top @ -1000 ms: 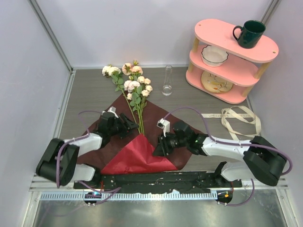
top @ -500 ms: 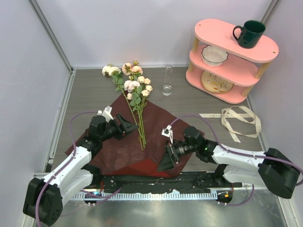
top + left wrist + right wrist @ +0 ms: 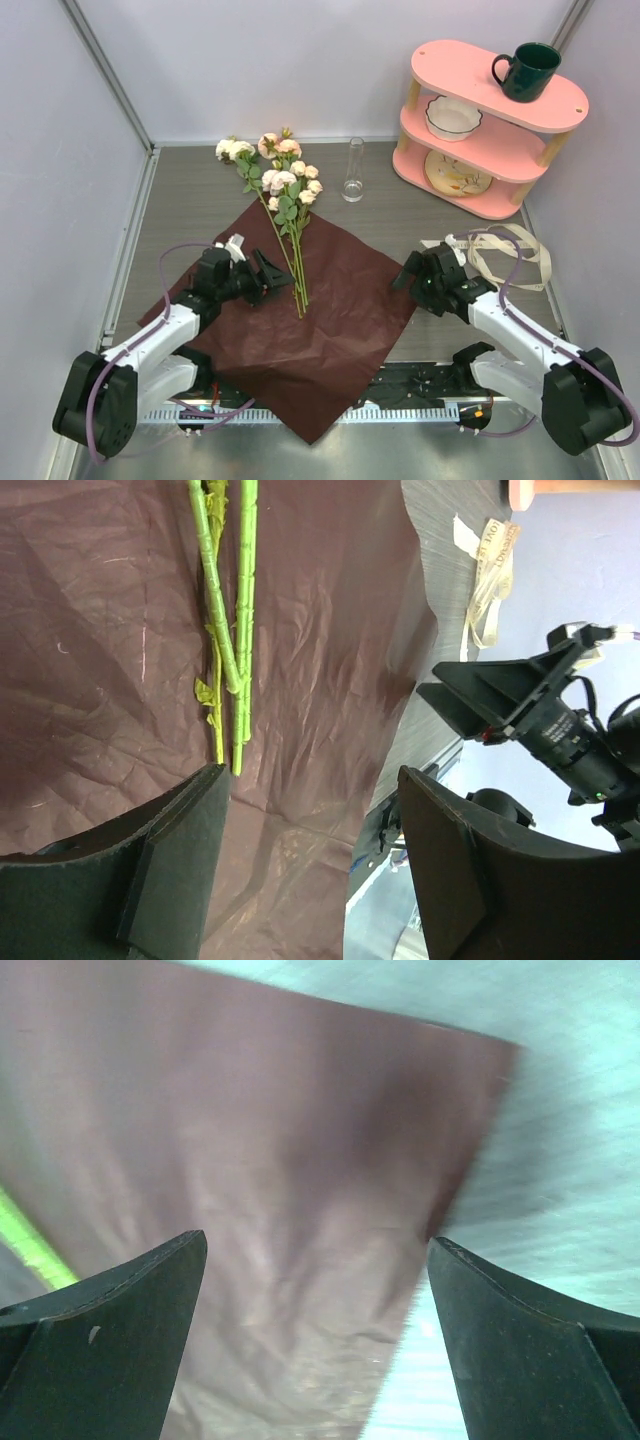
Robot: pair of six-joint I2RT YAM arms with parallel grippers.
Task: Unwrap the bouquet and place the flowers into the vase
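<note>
On the grey desk the maroon paper lies spread out flat, one corner hanging over the near edge at 6 o'clock. The flowers lie on it loose. Their heads are past the paper's far corner at 12 o'clock and rest on the desk. Their stems run back toward 6 o'clock and end near the middle of the sheet. The ribbon lies untied on the desk, off the paper at 3 o'clock.

The left end effector sits low over the paper at 9 o'clock of the stem ends. Its jaws are well apart and hold nothing. In its wrist view the cut ends lie just ahead of one finger, outside the gap. The right end effector is at the paper's 3 o'clock corner, spread as wide as it goes and also empty. Its own view is blurred, showing only paper and desk between the fingers.

The vase stands upright and empty at 1 o'clock of the paper, just right of the flower heads.

The unwrapping is still in hand, with the right end effector about to grasp the paper's corner; gathering the flowers comes after. The left end effector must shift toward 3 o'clock until the thin stems lie between its fingers. It should then close on all of them without pinching the paper. After that the bunch must be lifted, tipped upright, and its ends threaded into the vase's narrow neck.
</note>
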